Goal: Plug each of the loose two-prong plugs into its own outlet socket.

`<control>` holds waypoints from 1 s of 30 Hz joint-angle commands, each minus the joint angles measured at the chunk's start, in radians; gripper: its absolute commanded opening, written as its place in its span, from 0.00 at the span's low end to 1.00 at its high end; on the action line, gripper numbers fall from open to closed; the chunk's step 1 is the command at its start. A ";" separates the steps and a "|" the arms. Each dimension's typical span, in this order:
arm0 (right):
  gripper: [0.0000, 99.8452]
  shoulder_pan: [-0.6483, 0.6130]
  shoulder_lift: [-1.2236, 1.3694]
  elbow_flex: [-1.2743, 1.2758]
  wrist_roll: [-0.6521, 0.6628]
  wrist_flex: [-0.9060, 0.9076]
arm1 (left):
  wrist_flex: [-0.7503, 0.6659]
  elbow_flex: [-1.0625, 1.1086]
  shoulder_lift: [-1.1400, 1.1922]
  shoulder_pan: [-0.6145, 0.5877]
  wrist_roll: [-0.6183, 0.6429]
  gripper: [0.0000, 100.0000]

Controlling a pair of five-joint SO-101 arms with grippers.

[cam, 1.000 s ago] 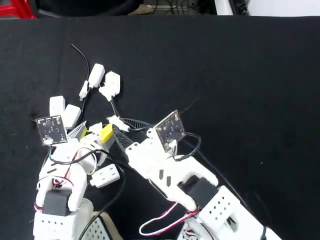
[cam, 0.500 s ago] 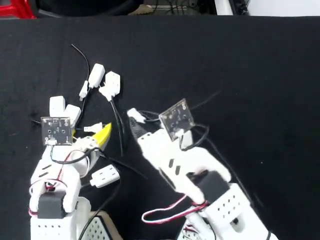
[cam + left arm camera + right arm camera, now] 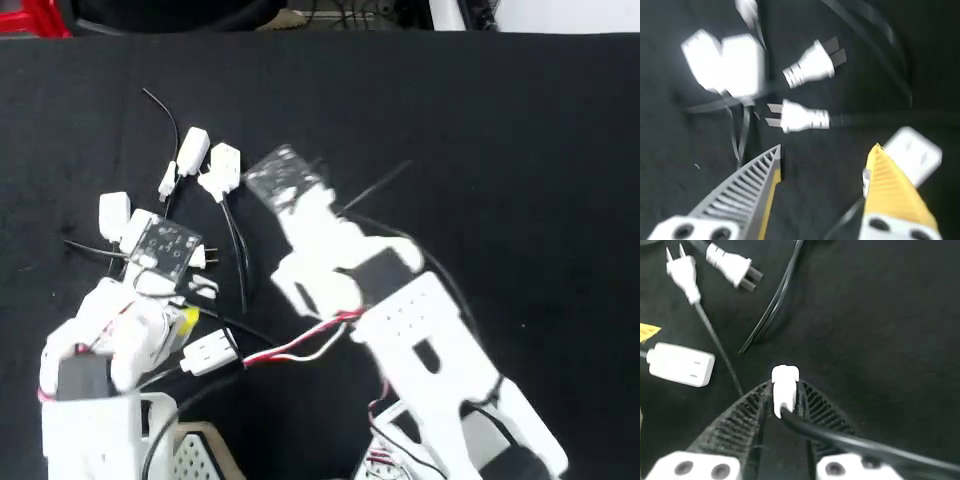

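Two loose plugs: a plug with dark prongs (image 3: 812,62) and a plug with pale prongs (image 3: 797,116) lie side by side on the black table (image 3: 520,150), prongs pointing opposite ways, just ahead of the left gripper (image 3: 825,150).
Left claw: fingers spread apart with nothing between them, over bare cloth.
Right claw: the right gripper (image 3: 785,385) is clamped on a third plug, the held plug (image 3: 783,400).
Held plug's place: off the cloth between the ribbed fingers, with its black cord (image 3: 840,440) trailing back over them.
Nearby outlets: a single outlet (image 3: 212,350) lies flat beside the left arm, with a cord running from it. The paired blocks (image 3: 125,218) touch each other just past the loose plugs. The far blocks (image 3: 210,160) sit higher on the table, next to the right arm's head.
In the way: thin black cords (image 3: 238,255) cross the cloth between the plugs and the right arm, and one passes close to the pale-pronged plug.
Hidden: the held plug's prongs cannot be seen. In the high view the arm covers the right gripper's fingers. Part of the single outlet is cut off behind the yellow finger (image 3: 892,187).
Look of the plugs: white moulded bodies with ribbed collars, two flat prongs and black cords.
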 commanded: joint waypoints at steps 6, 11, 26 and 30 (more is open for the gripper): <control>0.01 0.195 -0.010 -0.021 -0.028 -0.014 | 0.003 -0.047 0.252 -0.016 -0.377 0.27; 0.01 0.462 -0.008 -0.130 -0.025 0.060 | -0.095 0.005 0.336 0.064 -0.416 0.27; 0.01 0.548 -0.008 -0.137 0.002 0.055 | -0.255 0.102 0.473 0.277 -0.264 0.27; 0.01 0.548 -0.008 -0.122 0.006 0.025 | -0.293 0.101 0.486 0.274 -0.241 0.26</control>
